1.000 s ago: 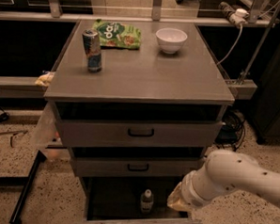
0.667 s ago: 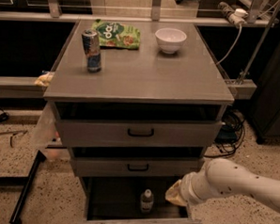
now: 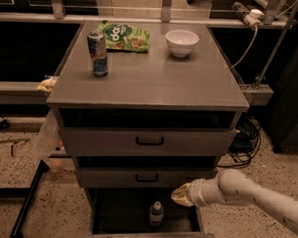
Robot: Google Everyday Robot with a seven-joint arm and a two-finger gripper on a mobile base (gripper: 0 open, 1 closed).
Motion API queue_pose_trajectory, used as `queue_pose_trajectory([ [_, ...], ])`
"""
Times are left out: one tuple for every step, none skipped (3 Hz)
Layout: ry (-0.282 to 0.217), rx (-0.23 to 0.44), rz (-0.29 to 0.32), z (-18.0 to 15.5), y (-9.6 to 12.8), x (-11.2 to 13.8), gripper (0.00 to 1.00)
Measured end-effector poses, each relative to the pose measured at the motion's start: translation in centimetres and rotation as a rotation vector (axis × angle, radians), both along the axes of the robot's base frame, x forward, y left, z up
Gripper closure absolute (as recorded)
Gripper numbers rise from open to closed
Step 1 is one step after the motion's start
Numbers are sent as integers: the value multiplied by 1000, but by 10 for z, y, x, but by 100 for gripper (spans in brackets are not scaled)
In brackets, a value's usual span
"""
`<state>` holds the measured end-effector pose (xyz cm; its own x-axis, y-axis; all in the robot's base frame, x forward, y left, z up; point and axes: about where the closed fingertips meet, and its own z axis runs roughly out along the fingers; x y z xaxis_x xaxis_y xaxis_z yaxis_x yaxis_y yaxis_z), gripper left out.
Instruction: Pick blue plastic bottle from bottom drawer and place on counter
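Currently the blue plastic bottle [image 3: 156, 213] stands upright on the dark floor of the bottom drawer [image 3: 119, 217], which is pulled out open; the bottle is near the middle of the drawer, its white cap on top. The gripper [image 3: 181, 195] sits at the end of the white arm [image 3: 245, 191], which reaches in from the lower right. It hangs over the drawer's right side, just above and to the right of the bottle's cap, about level with the lower edge of the middle drawer [image 3: 147, 178], and apart from the bottle. Whether the gripper is open or closed cannot be told from this view. Higher up, the top drawer [image 3: 149, 140] shows a black handle, as does the middle one. On the counter [image 3: 155, 86] a blue-and-silver drink can [image 3: 98, 53] stands upright at the left, a green snack bag [image 3: 124, 36] lies flat at the back, and a white bowl [image 3: 181, 41] rests to the bag's right
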<state>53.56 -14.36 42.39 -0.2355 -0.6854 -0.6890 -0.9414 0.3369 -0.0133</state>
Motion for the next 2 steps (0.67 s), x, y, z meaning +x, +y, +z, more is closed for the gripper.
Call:
queue_pose_trajectory([
  [40,36,-15,-35,6,-5,100],
  [9,-10,26,-66,-1,-8,100],
])
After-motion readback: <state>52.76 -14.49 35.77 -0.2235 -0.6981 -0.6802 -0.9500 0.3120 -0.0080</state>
